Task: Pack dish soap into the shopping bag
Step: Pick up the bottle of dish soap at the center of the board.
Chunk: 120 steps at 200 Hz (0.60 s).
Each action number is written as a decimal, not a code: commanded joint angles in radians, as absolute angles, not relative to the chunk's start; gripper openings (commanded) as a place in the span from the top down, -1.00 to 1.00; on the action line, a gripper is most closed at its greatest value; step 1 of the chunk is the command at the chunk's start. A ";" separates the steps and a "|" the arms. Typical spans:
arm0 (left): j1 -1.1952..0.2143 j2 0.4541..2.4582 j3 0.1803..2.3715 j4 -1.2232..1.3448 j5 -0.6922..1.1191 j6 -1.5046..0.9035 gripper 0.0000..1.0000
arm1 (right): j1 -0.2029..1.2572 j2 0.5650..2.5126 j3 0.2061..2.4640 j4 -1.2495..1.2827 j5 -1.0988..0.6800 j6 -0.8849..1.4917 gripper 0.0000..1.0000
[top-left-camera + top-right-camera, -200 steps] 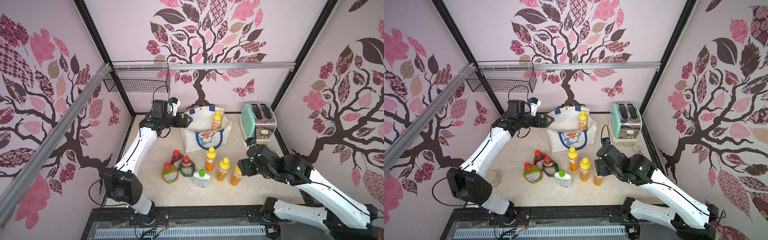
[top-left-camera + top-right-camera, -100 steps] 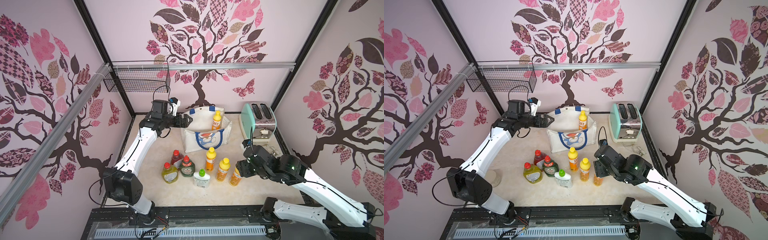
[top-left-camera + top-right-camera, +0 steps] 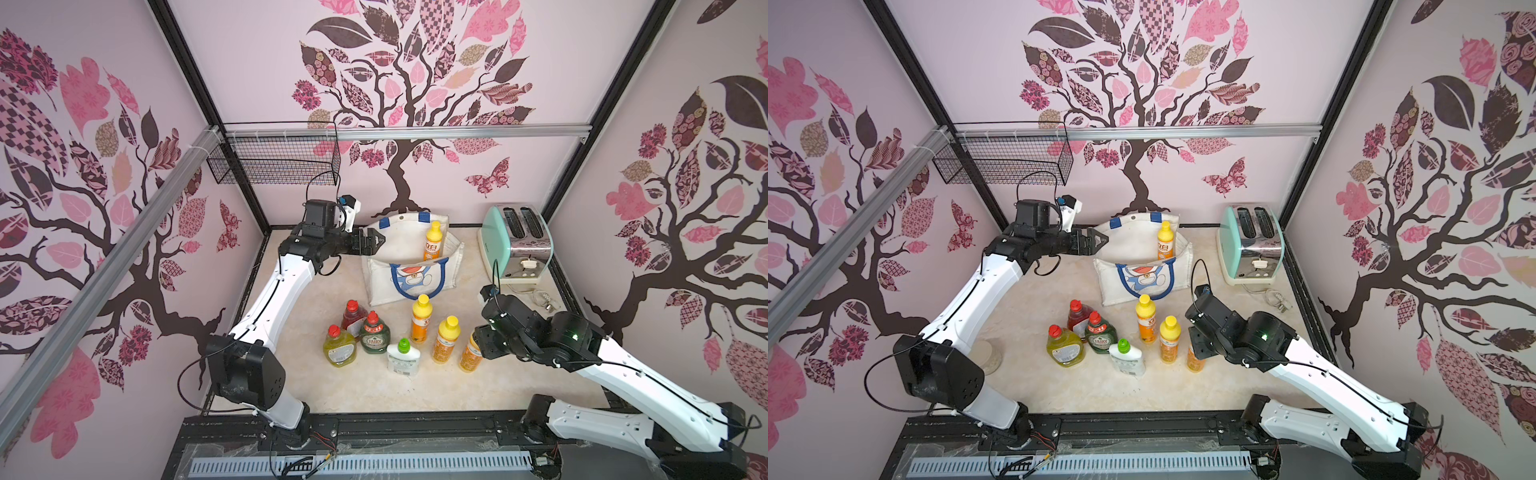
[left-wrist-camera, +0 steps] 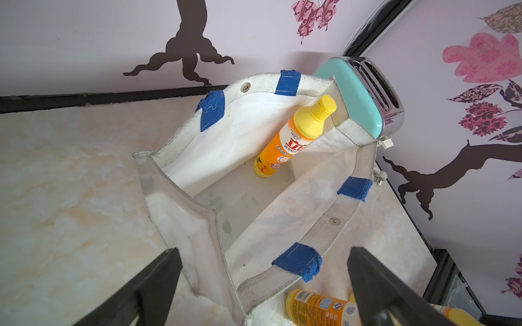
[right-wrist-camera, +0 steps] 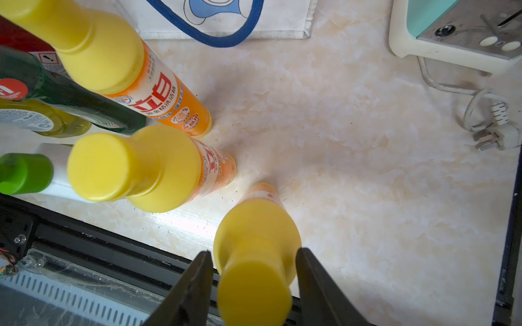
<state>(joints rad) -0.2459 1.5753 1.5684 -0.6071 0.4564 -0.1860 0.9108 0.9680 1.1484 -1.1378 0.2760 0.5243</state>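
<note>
Your right fingers (image 5: 197, 282) straddle the neck of the upright orange bottle (image 5: 257, 225), not quite pinching; left fingers (image 4: 158, 282) gape above the shopping bag (image 4: 180, 197).

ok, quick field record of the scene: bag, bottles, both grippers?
bag: shopping bag upright, mouth open, at rear of table
packed: orange bottle in bag, leaning
on table, upright: rear orange bottle, middle orange bottle, front orange bottle, yellow-green bottle, red bottle, dark green bottle, white bottle
left gripper: open, empty, over bag's end rim
right gripper: open, jaws straddle front orange bottle's cap, not clamped
other: toaster beside bag
</note>
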 commanded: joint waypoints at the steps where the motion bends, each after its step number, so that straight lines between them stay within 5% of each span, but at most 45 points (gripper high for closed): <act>1: -0.249 1.575 1.562 -0.595 0.462 -0.181 -0.96 | 0.913 0.948 1.147 -1.125 0.294 0.537 0.01; 120: -0.249 1.588 1.569 -0.605 0.460 -0.184 -0.96 | 0.913 0.932 1.074 -1.091 0.315 0.567 0.41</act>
